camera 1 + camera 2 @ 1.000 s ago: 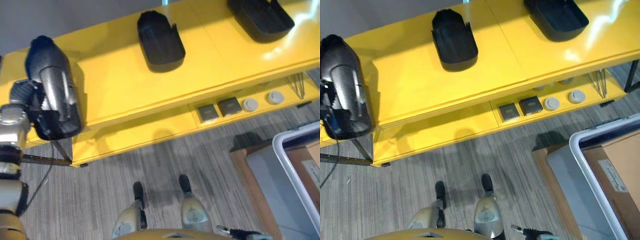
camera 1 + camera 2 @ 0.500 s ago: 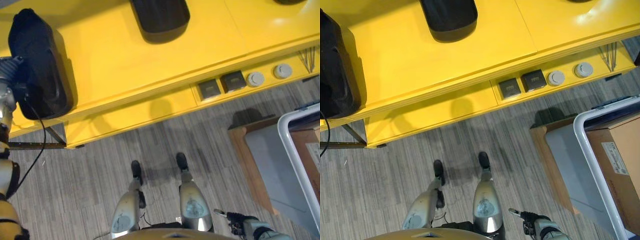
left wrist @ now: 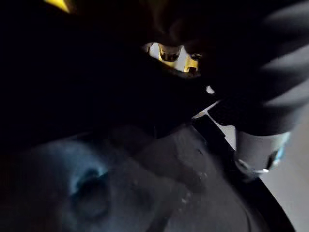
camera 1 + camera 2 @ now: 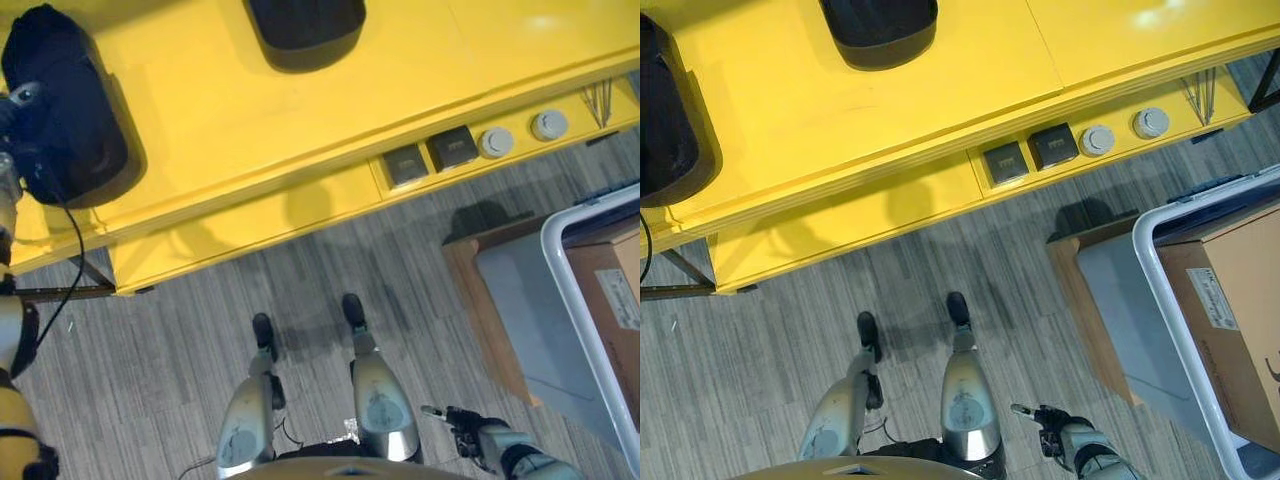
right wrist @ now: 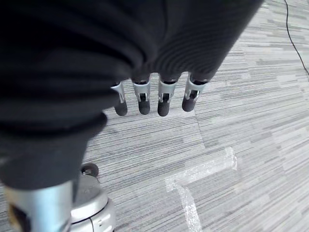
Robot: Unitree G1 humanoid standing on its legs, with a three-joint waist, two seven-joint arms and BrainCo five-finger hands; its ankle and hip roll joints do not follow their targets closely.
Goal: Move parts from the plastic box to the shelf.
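At left hand [image 4: 22, 120], black moulded plastic part [image 4: 62, 105] rests on yellow shelf top [image 4: 230, 120] beside another placed part [image 4: 305, 25], left grip unreadable; right hand [image 5: 154, 99] hangs slack-fingered, empty.

**Hand and Arm Finish**

Right hand [image 5: 163, 99]: silver fingers with rounded dark tips, set in a row beneath a dark ribbed cover. The adjoining wrist segment is a silver-grey cylinder. Left hand [image 4: 18, 115]: dark cover, joined to a silver-grey arm.

Bright yellow shelf [image 4: 230, 120] across the upper frame carries black parts [image 4: 60, 110]; the floor [image 4: 180, 300] below is grey, striped; lower right, a brown cardboard box [image 4: 1230, 300].
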